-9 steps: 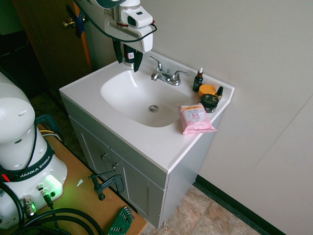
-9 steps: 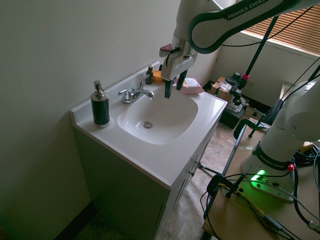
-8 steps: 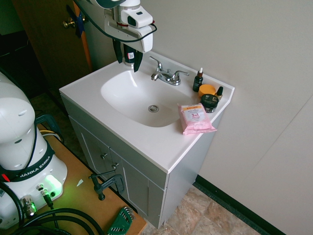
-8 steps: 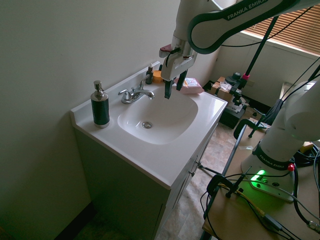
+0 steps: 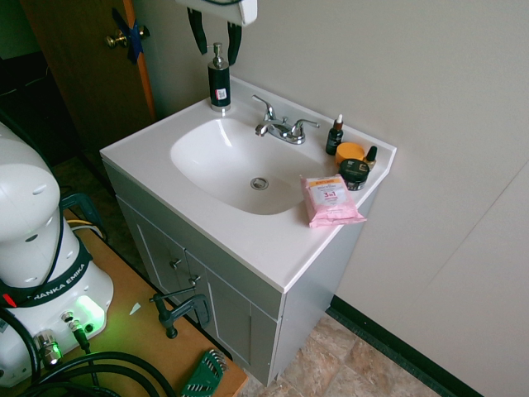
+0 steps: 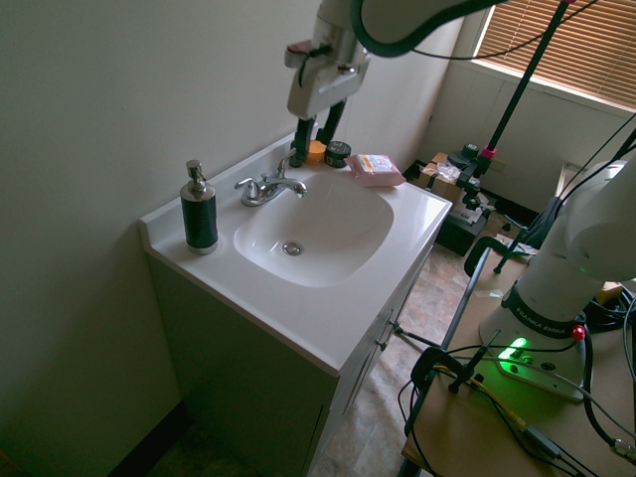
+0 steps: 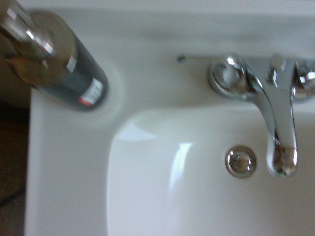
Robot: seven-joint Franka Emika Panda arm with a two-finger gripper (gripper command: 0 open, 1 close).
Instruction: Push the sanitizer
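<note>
First exterior view: my pincer (image 5: 215,43) hangs with its fingers spread and gripping nothing, the sanitizer (image 5: 218,81) upright directly beneath it on the sink (image 5: 165,136) corner. Second exterior view: pincer (image 6: 317,125) raised above the faucet (image 6: 269,186), sanitizer (image 6: 199,212) well off to one side. Wrist view: I log sanitizer (image 7: 64,69), faucet (image 7: 275,110) and drain (image 7: 241,161) below.

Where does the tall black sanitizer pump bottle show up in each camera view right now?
First exterior view: the tall black sanitizer pump bottle stands at the counter's back corner, upper left.
Second exterior view: sanitizer at the left, on the counter's near corner.
Wrist view: sanitizer fills the upper left, blurred.
Shared landmark: the chrome faucet.
</note>
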